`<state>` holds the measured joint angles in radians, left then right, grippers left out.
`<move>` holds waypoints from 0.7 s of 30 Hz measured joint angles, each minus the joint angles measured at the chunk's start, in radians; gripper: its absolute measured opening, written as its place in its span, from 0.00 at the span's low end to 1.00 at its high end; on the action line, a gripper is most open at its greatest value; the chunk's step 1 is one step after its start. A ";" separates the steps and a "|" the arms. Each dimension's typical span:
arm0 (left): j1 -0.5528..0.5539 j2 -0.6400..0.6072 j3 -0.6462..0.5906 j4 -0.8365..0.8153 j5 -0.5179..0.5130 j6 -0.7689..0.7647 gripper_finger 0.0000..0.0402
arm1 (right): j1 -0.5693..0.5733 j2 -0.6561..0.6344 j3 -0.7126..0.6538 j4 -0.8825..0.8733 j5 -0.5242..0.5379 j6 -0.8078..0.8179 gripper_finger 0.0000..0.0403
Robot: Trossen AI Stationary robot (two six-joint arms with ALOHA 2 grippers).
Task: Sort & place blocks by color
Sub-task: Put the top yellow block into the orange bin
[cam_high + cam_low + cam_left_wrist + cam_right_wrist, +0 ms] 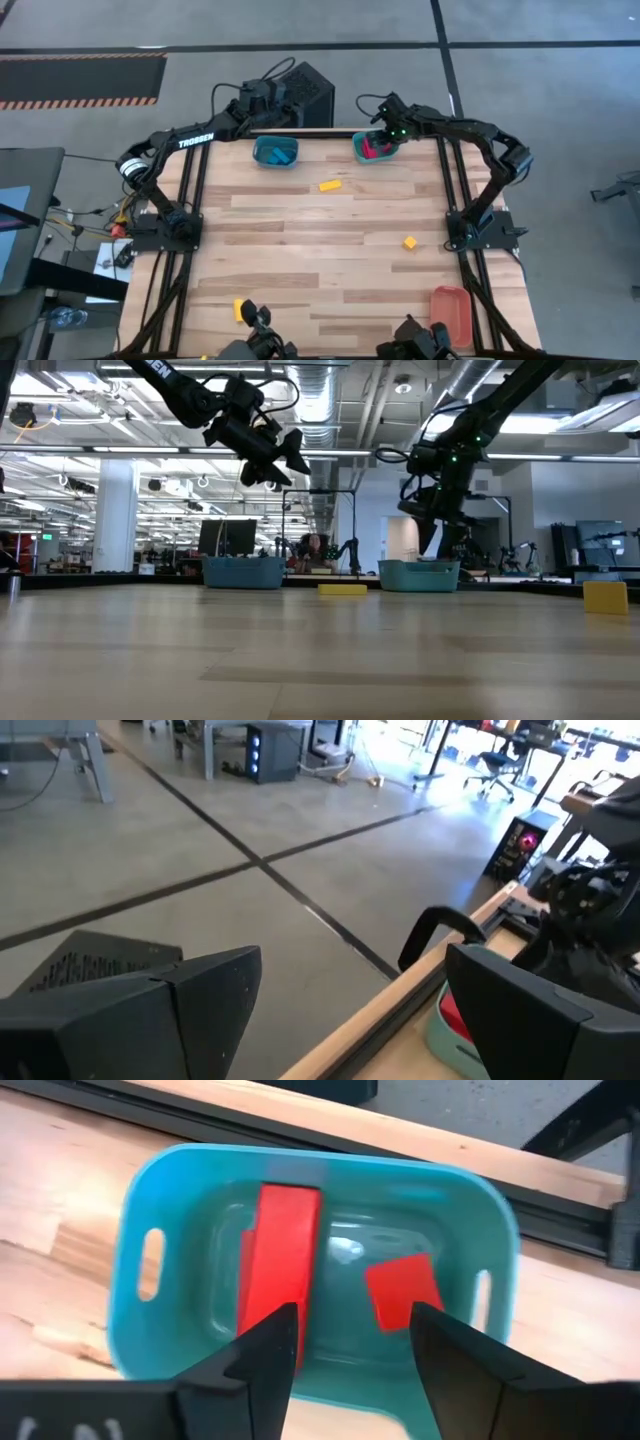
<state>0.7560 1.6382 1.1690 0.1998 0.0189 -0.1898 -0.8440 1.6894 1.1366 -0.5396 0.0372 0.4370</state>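
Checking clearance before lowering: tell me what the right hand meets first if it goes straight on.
Probably the teal bin: the right hand, fingers apart, points into it, between two red blocks. Depth is unclear.

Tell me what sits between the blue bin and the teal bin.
Nothing: bare table edge separates blue bin from teal bin in the high view; the yellow bar lies nearer.

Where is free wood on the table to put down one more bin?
Free: the broad strip between the yellow bar and the yellow cube, and the wood left of both. Crowded: the far edge, with the blue bin, the teal bin and both grippers above; the orange bin fills the near right corner.
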 joint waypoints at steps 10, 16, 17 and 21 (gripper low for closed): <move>0.000 0.000 0.000 -0.026 0.097 0.024 0.76 | 0.001 -0.012 0.000 0.119 -0.268 0.003 0.52; -0.005 0.000 0.000 -0.026 0.187 0.046 0.76 | 0.045 -0.060 0.000 0.196 -0.336 0.026 0.51; -0.009 0.000 0.000 -0.026 0.185 0.037 0.76 | 0.057 -0.068 0.000 0.202 -0.336 0.010 0.51; -0.030 0.000 0.000 -0.026 0.175 -0.009 0.76 | 0.122 -0.067 0.001 0.236 -0.345 -0.168 0.51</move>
<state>0.7258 1.6382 1.1690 0.1734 0.1940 -0.1986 -0.7218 1.6224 1.1378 -0.3041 -0.3083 0.2686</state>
